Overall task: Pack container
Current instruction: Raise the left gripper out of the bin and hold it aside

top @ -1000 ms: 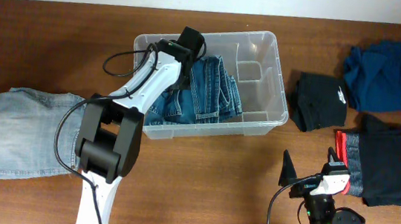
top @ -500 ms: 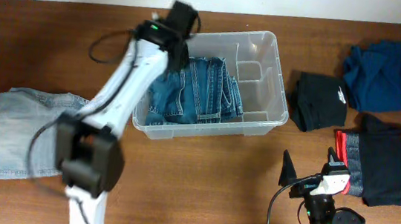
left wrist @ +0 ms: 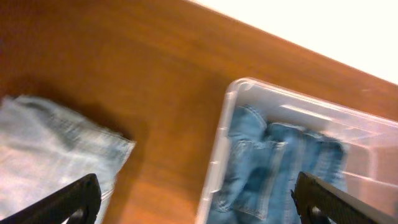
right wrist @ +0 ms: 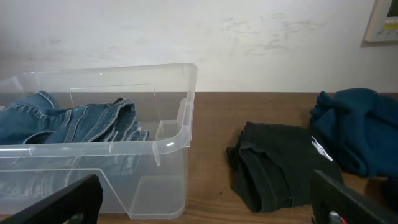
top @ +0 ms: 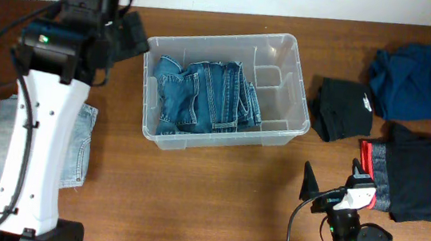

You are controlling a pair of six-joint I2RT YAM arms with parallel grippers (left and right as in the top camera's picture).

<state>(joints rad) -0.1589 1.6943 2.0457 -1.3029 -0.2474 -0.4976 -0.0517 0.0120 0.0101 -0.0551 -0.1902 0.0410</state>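
One garment in, four out, so the packing looks barely begun: a folded pair of dark blue denim jeans [top: 202,95] lies in the left part of the large clear plastic storage container [top: 232,37], which sits mid-worktop toward the back edge of the brown wooden worktop [top: 215,201]. The left gripper [left wrist: 194,186] hovers near the back-left corner, just off the container's left end, fingers spread wide and holding nothing. The right gripper [top: 330,183] sits at the front edge, right of centre, equally spread and empty. Left to pack, by count, are one pale blue denim piece [top: 81,142] at the left edge and three at the right: a folded black garment [top: 345,108] beside the container, a crumpled navy garment [top: 413,77] at the back-right corner, and a black garment with red and grey bands [top: 413,185] at the right edge.
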